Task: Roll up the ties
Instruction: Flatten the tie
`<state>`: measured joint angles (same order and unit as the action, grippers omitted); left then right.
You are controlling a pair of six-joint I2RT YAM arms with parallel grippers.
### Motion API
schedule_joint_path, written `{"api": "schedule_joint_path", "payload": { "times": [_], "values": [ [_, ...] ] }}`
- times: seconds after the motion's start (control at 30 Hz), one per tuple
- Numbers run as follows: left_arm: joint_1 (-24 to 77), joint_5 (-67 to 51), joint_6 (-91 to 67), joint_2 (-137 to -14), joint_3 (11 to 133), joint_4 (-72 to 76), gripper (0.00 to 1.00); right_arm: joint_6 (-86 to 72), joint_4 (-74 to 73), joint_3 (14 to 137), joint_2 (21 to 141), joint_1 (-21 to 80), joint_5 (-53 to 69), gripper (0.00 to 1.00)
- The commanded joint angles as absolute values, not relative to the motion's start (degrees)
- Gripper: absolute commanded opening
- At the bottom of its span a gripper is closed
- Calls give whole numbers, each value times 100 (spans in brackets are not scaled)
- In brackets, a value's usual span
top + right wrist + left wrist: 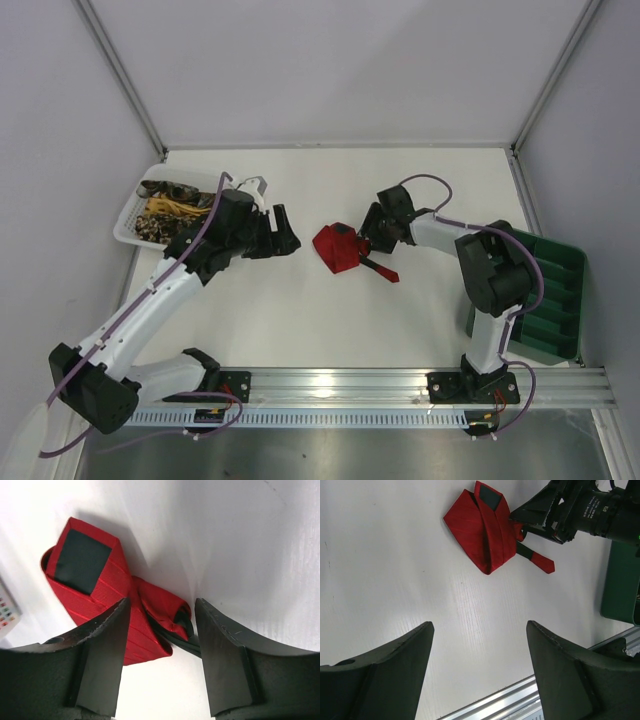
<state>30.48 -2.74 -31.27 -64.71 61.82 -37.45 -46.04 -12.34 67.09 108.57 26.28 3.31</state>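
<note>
Right wrist view — right gripper (162,605) straddles the folded, ribbed red tie (85,605) — grip unclear; left gripper (479,625) gapes wide.

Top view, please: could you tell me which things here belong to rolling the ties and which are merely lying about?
Belonging to the job:
- red tie, partly folded, in the middle
- brown-gold patterned ties, heaped at the far left

Just lying about:
- white mesh basket that holds that heap
- green compartment tray at the right edge
</note>
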Motion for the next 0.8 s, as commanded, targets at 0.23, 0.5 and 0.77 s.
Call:
{"api": "schedule_joint_path", "payload": {
  "times": [0.23,0.5,0.77],
  "values": [
    [3085,-413,-3217,-6135,6003,-3727,81,-4852,-572,5889,10784,2329,1327,59],
    [3085,-439,-3199,-6187,5994,-3709,81,-4544,-712,5968,10986,2294,1125,44],
    [3085,-439,-3243,-6152,6012,-3735,81,-4053,-877,6107,10811,2188,1073,4]
  ]
}}
